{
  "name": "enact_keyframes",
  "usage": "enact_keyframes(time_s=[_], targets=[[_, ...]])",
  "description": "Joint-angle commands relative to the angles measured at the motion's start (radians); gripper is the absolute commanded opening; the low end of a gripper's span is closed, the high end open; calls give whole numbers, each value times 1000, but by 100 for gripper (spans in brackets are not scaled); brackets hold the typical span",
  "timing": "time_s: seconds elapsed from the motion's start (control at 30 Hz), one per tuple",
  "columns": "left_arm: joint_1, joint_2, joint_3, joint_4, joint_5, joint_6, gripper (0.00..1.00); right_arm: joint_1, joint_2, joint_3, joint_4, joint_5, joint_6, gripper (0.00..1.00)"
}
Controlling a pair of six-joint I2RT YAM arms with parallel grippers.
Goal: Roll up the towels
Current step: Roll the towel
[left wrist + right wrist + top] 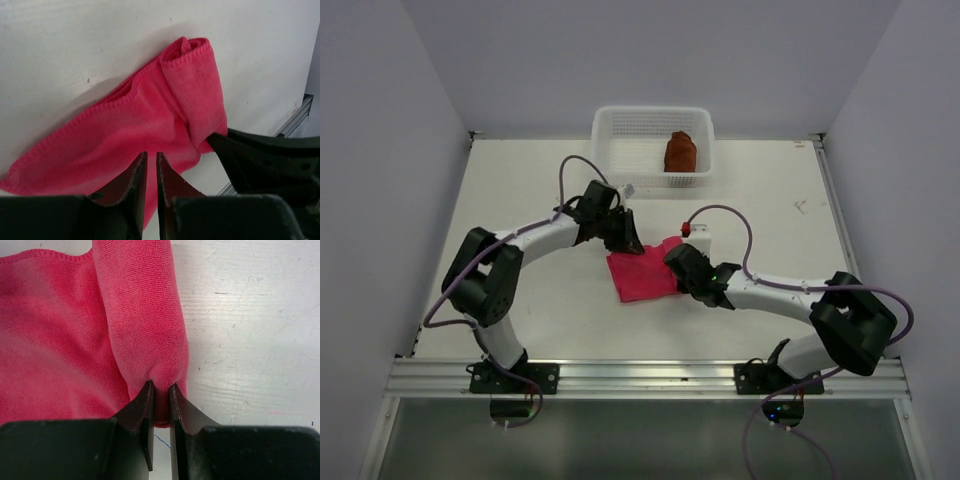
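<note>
Bright pink cloth towel (642, 278) is held at frame centre.
Its rolled edge is clamped by right gripper (161, 386); left gripper (151, 155) is seen nearly closed, hold cannot be told.

Two towels are in view: one pink towel (642, 275) and one rust-brown towel (680, 153). There is one white mesh basket (610, 140) and one tabletop (770, 200). The arms number two, a left arm (535, 240) and a right arm (775, 295). Each carries a single claw, so two in all: the left claw (625, 243) and the right claw (672, 262), with two fingers apiece. Two purple cables (730, 212) show, one per arm.
</note>
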Motion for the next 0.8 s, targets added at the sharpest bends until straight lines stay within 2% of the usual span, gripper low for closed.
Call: enact_keyframes(time_s=[0.0, 0.13, 0.37, 0.77], targets=[[0, -147, -105, 18, -62, 28, 17, 3, 25, 35, -42, 54, 11, 0], [-4, -245, -199, 4, -82, 34, 23, 4, 39, 48, -48, 45, 19, 0], [-35, -388, -326, -59, -203, 60, 30, 3, 45, 58, -57, 42, 19, 0], [-104, -402, -391, -61, -234, 34, 36, 4, 62, 54, -51, 20, 33, 0]])
